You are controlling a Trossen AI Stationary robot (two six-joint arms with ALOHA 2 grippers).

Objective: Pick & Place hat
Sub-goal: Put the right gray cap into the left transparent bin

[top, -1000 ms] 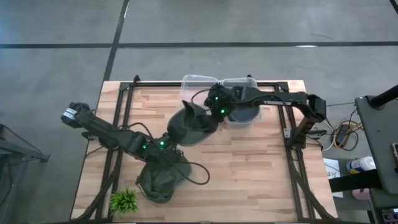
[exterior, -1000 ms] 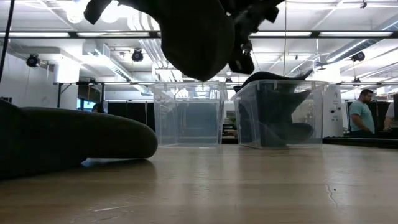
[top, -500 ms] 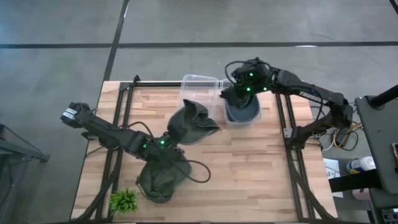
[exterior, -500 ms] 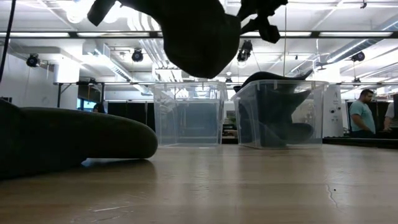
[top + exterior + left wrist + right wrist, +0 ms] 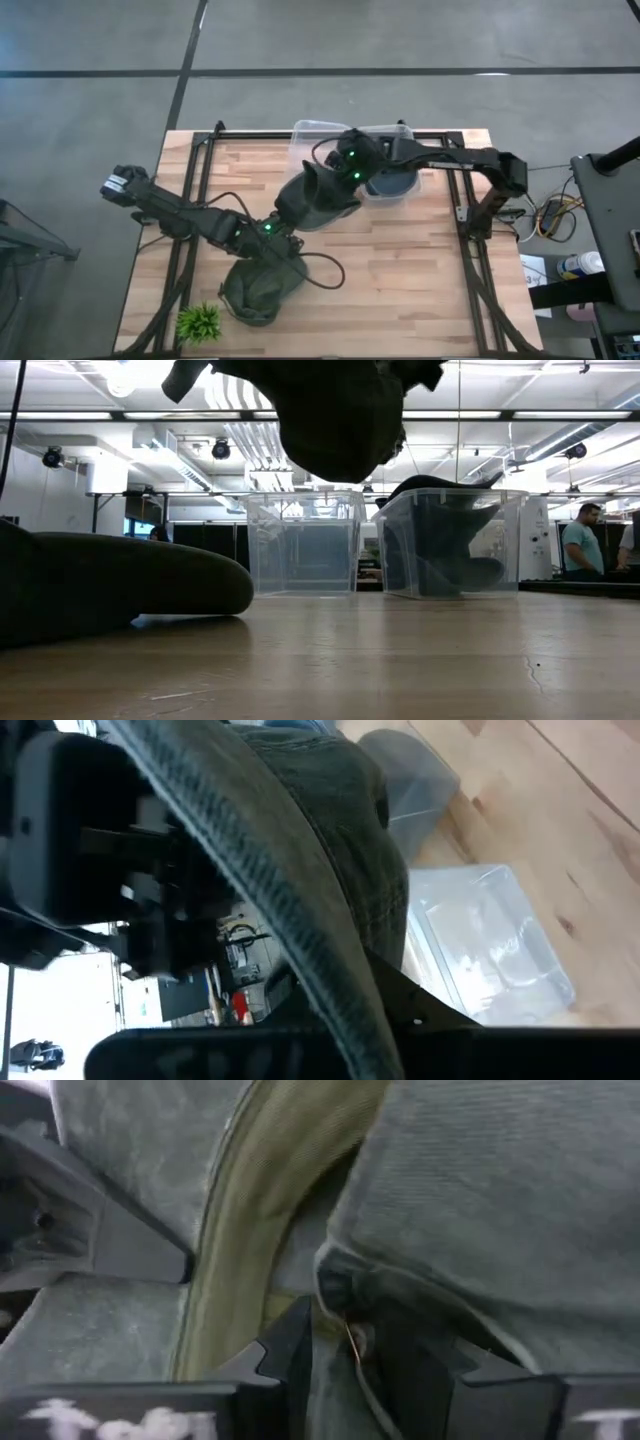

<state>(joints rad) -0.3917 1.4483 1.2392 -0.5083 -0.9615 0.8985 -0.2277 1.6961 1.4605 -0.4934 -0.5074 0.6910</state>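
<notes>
The hat (image 5: 312, 200) hangs in the air above the table (image 5: 400, 270), held up between both arms near the middle of the table's far half. In the low view it shows as a dark bowl shape well clear of the wood.

**Left gripper** (image 5: 281, 222): the jaws are closed tight on the near edge of the hat. The left wrist view shows the brim running straight out from between its fingers.

**Right gripper** (image 5: 345, 182): it sits at the far edge of the hat, and its wrist view shows the fingers (image 5: 290, 1345) partly open with a fold of hat fabric lying in the gap. The pads appear to bear on the cloth, but whether the grip is firm cannot be judged from these views.

**Step in hand:** transfer of the lifted hat from the left arm to the right arm, ahead of placement.

**Surroundings:** two clear bins stand at the far edge of the table. The left bin (image 5: 318, 135) looks empty; the right bin (image 5: 400, 135) already contains a dark hat. A second hat (image 5: 262, 285) lies on the table near the left arm, beside a small green plant (image 5: 198, 322).

**Next move, as judged:** the right gripper should secure the fold before the left gripper lets go. The right arm can then carry the hat over a bin, most likely the empty one, and lower it inside.
</notes>
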